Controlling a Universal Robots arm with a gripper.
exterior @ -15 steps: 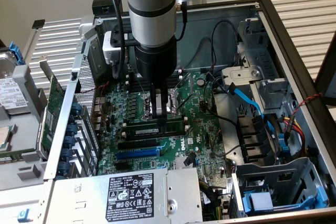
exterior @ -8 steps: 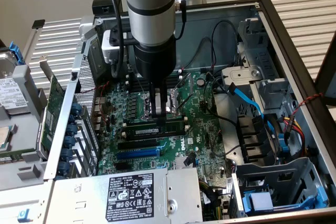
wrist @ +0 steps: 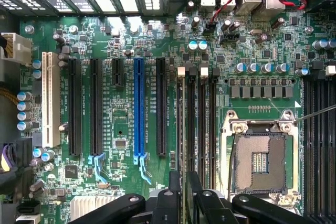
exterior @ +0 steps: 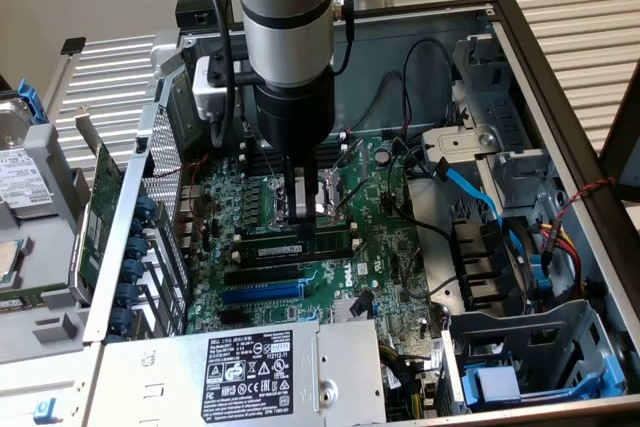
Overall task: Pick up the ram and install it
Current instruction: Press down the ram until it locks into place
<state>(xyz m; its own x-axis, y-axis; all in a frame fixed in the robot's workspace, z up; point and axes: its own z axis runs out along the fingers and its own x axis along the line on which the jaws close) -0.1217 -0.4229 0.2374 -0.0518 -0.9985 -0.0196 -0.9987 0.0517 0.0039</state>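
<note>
My gripper (exterior: 307,225) reaches down into the open computer case over the motherboard (exterior: 330,267). The ram (exterior: 268,246), a thin green stick with a white label, lies along one of the black memory slots just below the fingers. In the wrist view the ram (wrist: 181,129) shows edge-on, in line with the outermost memory slot beside the other memory slots (wrist: 202,124). The gripper (wrist: 182,195) is open above the ram's edge, one finger on each side. I cannot tell how deep the stick sits in the slot.
The bare CPU socket (wrist: 260,161) lies just beyond the memory slots. A blue expansion slot (wrist: 138,108) and black ones lie to one side of it. The power supply (exterior: 250,367) stands at the near side, a blue cable (exterior: 470,187) and drive cage (exterior: 520,347) on the exterior view's right. A wider green card (exterior: 100,217) leans outside the case.
</note>
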